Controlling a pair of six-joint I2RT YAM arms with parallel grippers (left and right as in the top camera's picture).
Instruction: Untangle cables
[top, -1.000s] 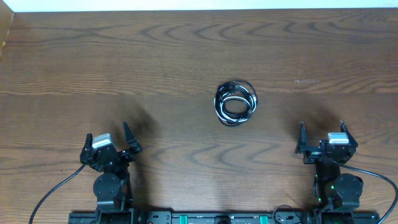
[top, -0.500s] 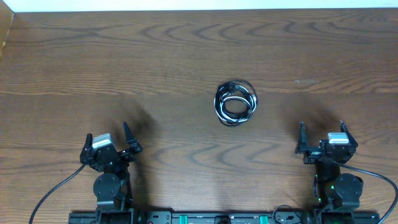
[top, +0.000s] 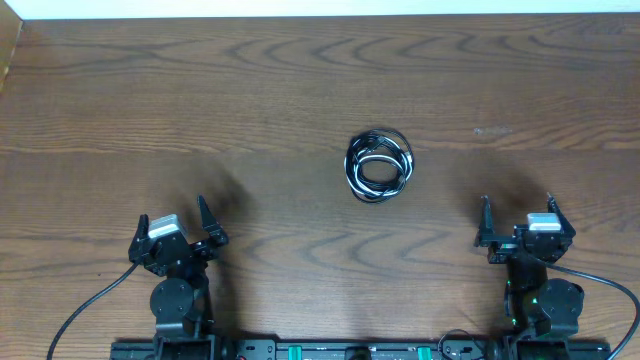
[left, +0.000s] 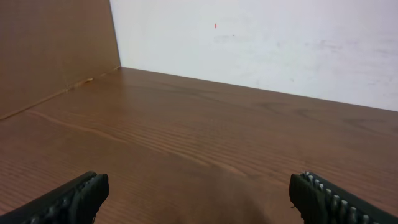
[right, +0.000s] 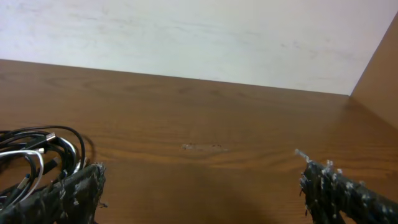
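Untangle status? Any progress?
Done: nothing; the cables lie in one coiled bundle on the table, black and white loops tangled. In hand: nothing; left gripper and right gripper are open, empty, at the near edge, apart from the bundle. Left: reach, grasp, pull the cords apart.

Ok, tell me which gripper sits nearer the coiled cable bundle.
Right. The right gripper is open, to the right of the cable bundle and nearer the robot; the left gripper, open too, sits farther off to its left.
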